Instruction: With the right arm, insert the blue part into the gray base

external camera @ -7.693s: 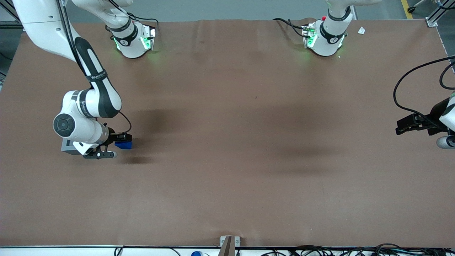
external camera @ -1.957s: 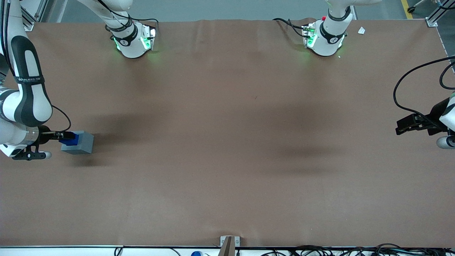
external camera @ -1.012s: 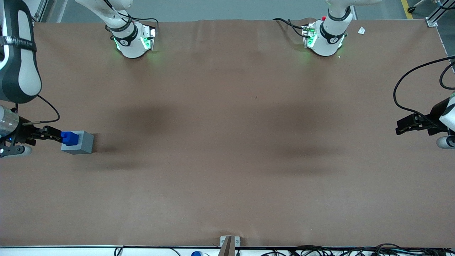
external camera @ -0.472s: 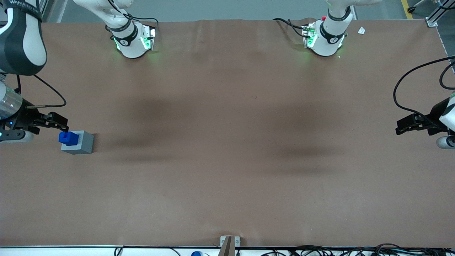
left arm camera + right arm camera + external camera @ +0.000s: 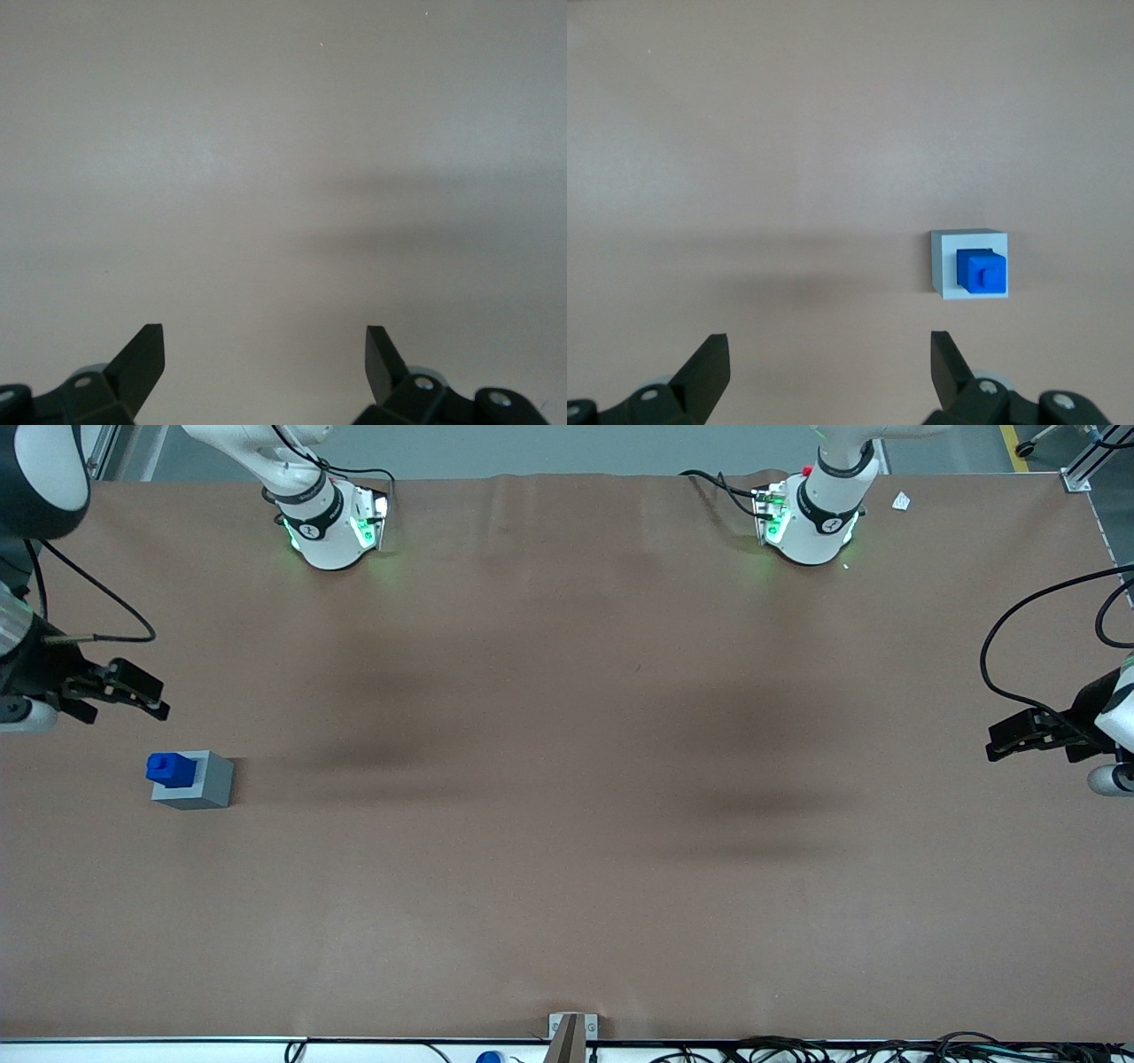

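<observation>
The blue part (image 5: 171, 769) sat in the top recess of the gray base (image 5: 195, 781), stud uppermost, at the working arm's end of the brown table (image 5: 567, 779). The right arm's gripper (image 5: 146, 695) hung above and clear of both, fingers spread wide, holding nothing.

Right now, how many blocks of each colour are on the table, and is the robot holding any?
Blue: 1, the blue part, sitting in the gray base.
Gray: 1, the gray base.
Total: 2.
The gripper hangs above them, fingers open, holding nothing.
</observation>
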Robot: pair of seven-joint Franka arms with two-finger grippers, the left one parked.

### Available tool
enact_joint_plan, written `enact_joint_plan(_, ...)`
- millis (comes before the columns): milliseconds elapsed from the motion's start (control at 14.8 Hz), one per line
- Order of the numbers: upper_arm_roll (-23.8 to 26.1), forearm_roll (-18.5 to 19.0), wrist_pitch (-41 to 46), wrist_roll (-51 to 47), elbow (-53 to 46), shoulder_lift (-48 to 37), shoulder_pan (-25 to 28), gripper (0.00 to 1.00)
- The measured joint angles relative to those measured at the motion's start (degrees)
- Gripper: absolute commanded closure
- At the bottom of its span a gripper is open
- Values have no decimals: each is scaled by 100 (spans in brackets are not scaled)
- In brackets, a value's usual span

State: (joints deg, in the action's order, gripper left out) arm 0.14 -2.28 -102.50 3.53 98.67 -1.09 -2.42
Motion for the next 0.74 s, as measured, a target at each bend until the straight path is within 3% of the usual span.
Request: enact_joint_plan(742,4,16,174,-313,-41,-302,210,0)
